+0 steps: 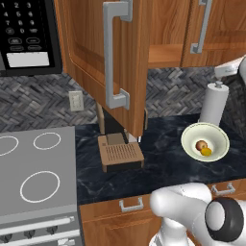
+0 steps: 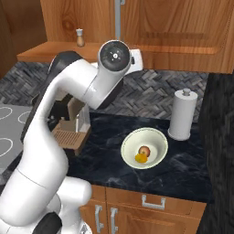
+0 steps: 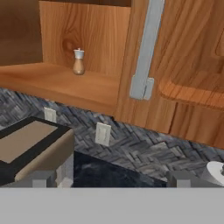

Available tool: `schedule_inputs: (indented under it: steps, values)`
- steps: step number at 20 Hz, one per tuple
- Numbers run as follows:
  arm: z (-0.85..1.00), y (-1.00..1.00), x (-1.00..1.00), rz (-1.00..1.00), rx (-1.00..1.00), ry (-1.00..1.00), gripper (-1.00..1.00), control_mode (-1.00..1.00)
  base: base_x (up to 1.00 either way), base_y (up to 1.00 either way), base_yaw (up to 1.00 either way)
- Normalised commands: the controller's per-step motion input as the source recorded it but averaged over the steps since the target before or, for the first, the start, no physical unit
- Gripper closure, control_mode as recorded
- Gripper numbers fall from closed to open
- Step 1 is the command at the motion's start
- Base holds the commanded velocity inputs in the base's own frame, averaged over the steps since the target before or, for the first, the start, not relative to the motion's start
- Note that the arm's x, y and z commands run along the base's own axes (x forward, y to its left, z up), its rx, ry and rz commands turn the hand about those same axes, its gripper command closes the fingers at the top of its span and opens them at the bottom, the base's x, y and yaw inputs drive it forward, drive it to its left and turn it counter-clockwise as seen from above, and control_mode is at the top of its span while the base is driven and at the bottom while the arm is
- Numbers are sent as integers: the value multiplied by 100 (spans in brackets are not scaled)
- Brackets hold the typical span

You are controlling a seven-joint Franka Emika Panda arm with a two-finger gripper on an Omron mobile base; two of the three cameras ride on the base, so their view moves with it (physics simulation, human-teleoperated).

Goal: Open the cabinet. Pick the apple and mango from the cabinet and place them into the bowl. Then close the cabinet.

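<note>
Toward the bench's right end, the bowl (image 1: pixel 205 141) already holds apple (image 1: pixel 201 145) and mango (image 1: pixel 206 152). With jaws released, the gripper (image 3: pixel 109 183) faces the open cabinet (image 3: pixel 87 83); closing well probably means pushing the swung-out door (image 1: pixel 110 57) steadily from its outer face.

Wood-grain cabinet (image 1: pixel 125 53), glossy dark marble-look counter (image 1: pixel 163 163), smooth cream bowl (image 1: pixel 218 137).

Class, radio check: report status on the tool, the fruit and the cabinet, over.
Tool open, holding nothing. Apple and mango both in the bowl. Cabinet door open, not yet closed. Nothing in the way.
</note>
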Motion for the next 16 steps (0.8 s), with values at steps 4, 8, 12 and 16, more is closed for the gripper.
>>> schedule_inputs:
  steps: [4,8,12,16]
  values:
    - [32,32,-90,0,-4,0,-100,-100,0,0,0]
    - [23,45,-77,0,-5,2,-100,-100,0,0,0]
    - [17,61,-73,0,-4,3,-100,-100,0,0,0]
    - [15,56,-70,0,-3,2,-100,-100,0,0,0]
